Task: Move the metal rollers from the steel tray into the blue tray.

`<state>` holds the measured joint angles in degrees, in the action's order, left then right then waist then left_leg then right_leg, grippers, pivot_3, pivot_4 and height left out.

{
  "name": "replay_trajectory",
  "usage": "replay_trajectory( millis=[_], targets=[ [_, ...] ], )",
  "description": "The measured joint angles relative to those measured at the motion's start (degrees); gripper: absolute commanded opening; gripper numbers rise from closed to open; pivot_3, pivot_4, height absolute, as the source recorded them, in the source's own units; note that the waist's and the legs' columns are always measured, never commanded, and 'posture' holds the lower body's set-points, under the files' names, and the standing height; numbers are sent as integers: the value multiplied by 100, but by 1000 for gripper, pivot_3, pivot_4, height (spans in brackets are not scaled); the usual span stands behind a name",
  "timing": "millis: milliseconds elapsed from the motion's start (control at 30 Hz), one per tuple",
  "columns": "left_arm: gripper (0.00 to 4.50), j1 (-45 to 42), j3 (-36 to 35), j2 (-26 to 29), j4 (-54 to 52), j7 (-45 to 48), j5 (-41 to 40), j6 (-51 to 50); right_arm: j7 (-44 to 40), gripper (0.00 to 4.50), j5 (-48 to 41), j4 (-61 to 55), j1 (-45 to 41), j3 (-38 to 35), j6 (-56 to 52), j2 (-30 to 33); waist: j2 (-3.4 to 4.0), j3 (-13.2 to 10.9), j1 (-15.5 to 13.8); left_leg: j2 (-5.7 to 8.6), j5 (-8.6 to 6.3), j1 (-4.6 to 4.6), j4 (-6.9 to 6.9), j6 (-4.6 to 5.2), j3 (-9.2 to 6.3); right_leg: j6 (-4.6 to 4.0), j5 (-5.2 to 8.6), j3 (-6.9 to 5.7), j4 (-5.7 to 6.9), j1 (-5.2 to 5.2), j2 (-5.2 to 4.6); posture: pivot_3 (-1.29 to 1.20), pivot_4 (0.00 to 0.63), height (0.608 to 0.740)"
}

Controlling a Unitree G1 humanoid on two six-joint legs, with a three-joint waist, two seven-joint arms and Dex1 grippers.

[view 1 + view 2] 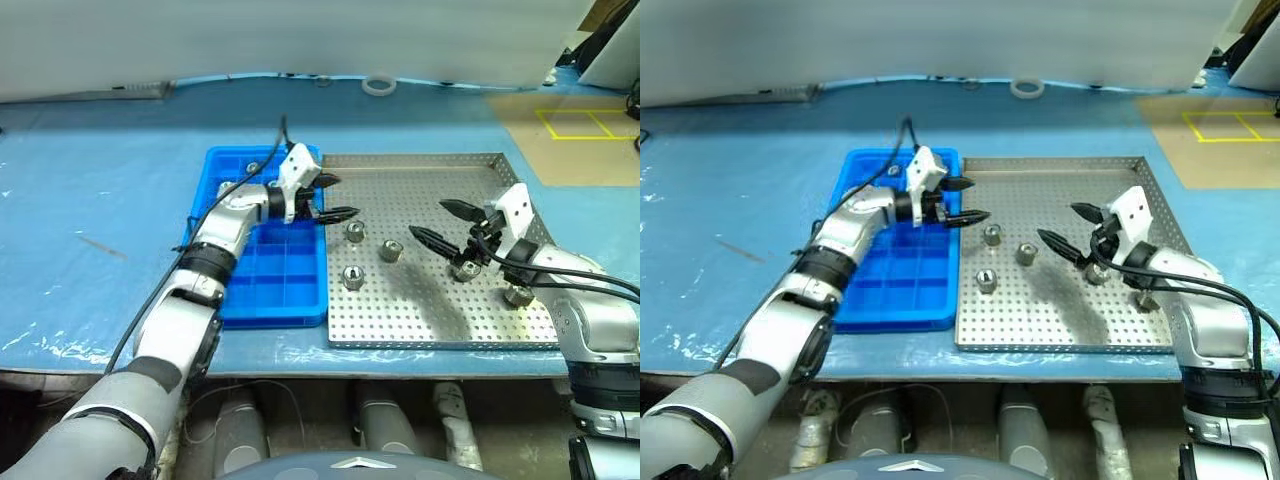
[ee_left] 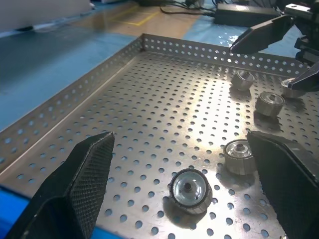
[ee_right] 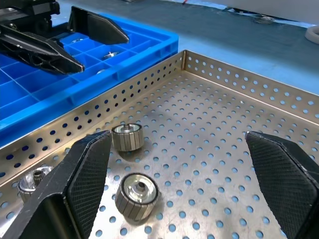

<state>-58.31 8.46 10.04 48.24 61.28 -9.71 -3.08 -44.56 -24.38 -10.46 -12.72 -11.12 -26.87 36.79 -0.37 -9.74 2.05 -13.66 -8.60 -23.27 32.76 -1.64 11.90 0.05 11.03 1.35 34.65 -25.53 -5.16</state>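
Observation:
The steel tray (image 1: 425, 185) lies right of the blue tray (image 1: 270, 290). Several metal rollers stand upright on its perforated floor: three near its left side (image 1: 354, 232) (image 1: 390, 250) (image 1: 352, 277), two towards the right (image 1: 465, 270) (image 1: 517, 294). My left gripper (image 1: 343, 197) is open and empty, pointing right over the seam between the two trays, just behind the nearest roller (image 2: 188, 189). My right gripper (image 1: 430, 220) hovers open and empty above the steel tray's right half, pointing left. A few rollers (image 3: 110, 54) lie in the blue tray's far compartments.
A white tape ring (image 1: 379, 86) lies at the back of the blue-covered table (image 1: 90, 200). A brown board with yellow markings (image 1: 575, 130) sits at the back right. The table's front edge runs just below both trays.

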Motion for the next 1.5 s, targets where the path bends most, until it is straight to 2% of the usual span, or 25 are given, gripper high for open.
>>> replay_trajectory(
  millis=[167,333,500,700,833,1100,1433,1500],
  targets=[
    [4486,-611,243,-238,953,210,443,229,222,4500,-35,-344,345,-73,-69,-4,-1,0,77,2,-5,-6,2,8,0,1,0,0,-11,0,-1,-600,150,740],
    [4486,-982,569,-354,1835,-66,1169,567,547,4500,-61,-681,635,-183,-113,-122,-2,-1,241,4,-11,-16,7,17,-3,4,2,-4,-19,-2,-1,-646,150,740],
    [4486,-1221,897,-419,2260,-471,1844,881,730,4500,-38,-834,1005,-198,-125,-140,-2,-1,371,5,-22,-37,24,34,-9,5,1,-23,-34,-3,-4,-666,150,740],
    [4486,-1349,1246,-595,2551,-686,2500,1091,870,4500,-25,-865,1051,-198,-124,-133,-1,0,546,14,-35,-49,27,57,-11,37,-21,-49,-96,22,-16,-682,150,740],
    [3304,-1422,1330,-690,2654,-732,2726,1144,933,4500,-13,-914,1111,-197,-125,-132,-1,0,669,23,-42,-54,29,68,-13,36,-21,-54,-105,26,-26,-691,150,740],
    [633,-1468,1306,-697,2756,-798,2937,1177,1045,4500,-13,-1062,1141,-196,-125,-135,-1,0,843,29,-43,-56,34,70,-19,37,-21,-69,-108,35,-38,-688,150,740],
    [633,-1472,256,-506,2727,-511,2156,786,1036,4500,-20,-1041,1001,-141,-127,-152,-1,0,972,42,-41,-72,34,79,-35,36,-21,-111,-109,35,-67,-630,150,740],
    [1241,-1473,170,-464,2682,-450,2071,769,1006,4500,-20,-1016,927,-102,-127,-161,-1,0,971,52,-42,-74,34,84,-35,36,-21,-115,-109,35,-81,-617,150,740]
  ],
)
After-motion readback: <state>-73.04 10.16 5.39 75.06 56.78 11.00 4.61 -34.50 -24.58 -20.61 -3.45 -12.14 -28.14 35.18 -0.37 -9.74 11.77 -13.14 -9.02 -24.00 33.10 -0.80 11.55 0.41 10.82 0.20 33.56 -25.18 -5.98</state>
